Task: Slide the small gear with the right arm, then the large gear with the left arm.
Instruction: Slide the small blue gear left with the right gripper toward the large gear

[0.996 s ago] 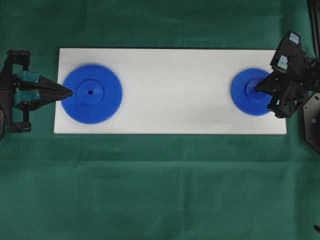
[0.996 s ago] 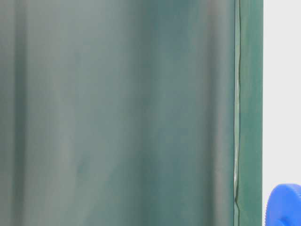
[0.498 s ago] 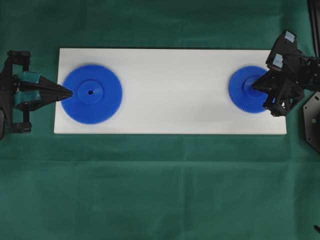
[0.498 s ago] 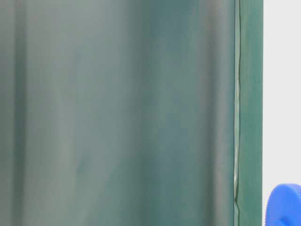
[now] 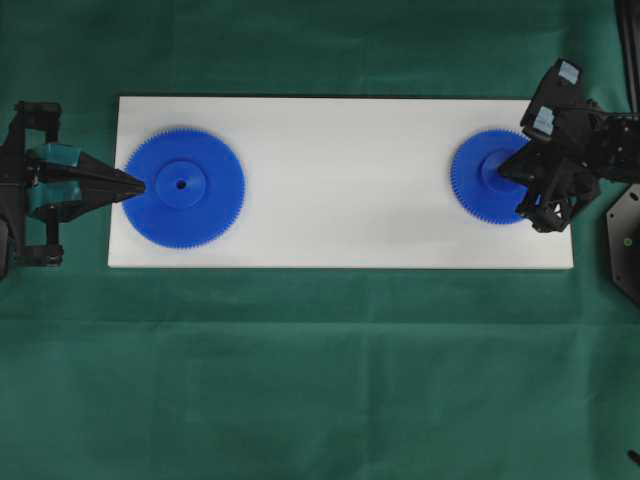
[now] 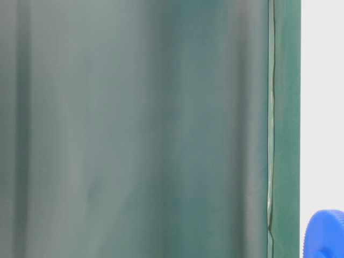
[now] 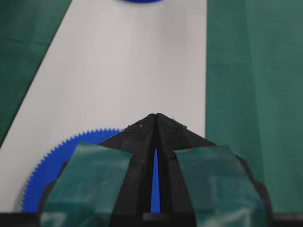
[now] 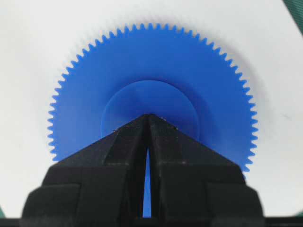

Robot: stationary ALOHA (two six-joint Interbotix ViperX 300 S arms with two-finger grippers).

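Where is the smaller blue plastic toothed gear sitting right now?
In the overhead view the smaller blue plastic toothed gear lies flat near the right end of the white board, with the right arm's shut black gripper tip on its raised hub.

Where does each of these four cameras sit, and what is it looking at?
Overhead: above the table, facing straight down on the white board, both gears, the left gripper and the right gripper.
Table-level: low beside the table, turned on its side, facing green cloth; a blue gear edge peeks in.
Left wrist: on the left arm, looking along its shut gripper over the large gear.
Right wrist: on the right arm, its shut gripper at the small gear.
Shared: overhead shows both gears, large gear and small gear.
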